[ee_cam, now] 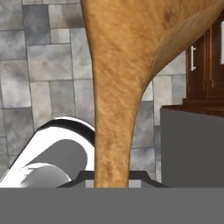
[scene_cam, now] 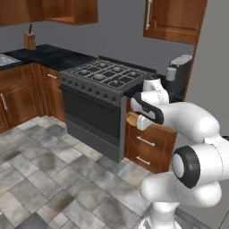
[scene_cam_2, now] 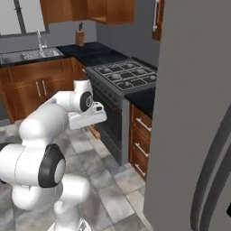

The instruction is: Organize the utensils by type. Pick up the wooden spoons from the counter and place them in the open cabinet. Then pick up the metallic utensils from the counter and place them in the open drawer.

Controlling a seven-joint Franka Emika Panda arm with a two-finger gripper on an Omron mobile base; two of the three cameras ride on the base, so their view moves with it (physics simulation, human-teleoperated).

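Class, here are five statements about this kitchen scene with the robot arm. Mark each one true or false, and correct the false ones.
1. The gripper holds a wooden spoon. True.
2. The floor is wooden planks. False: it is grey stone tiles.
3. A knife block stands on the black counter. True.
4. A pot sits on the stove. False: its burners are bare.
5. The spoon lies in a wall cabinet. False: it is in the gripper, above the floor.

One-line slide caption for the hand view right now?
Gripper shut on a wooden spoon, held above the grey tiled floor.
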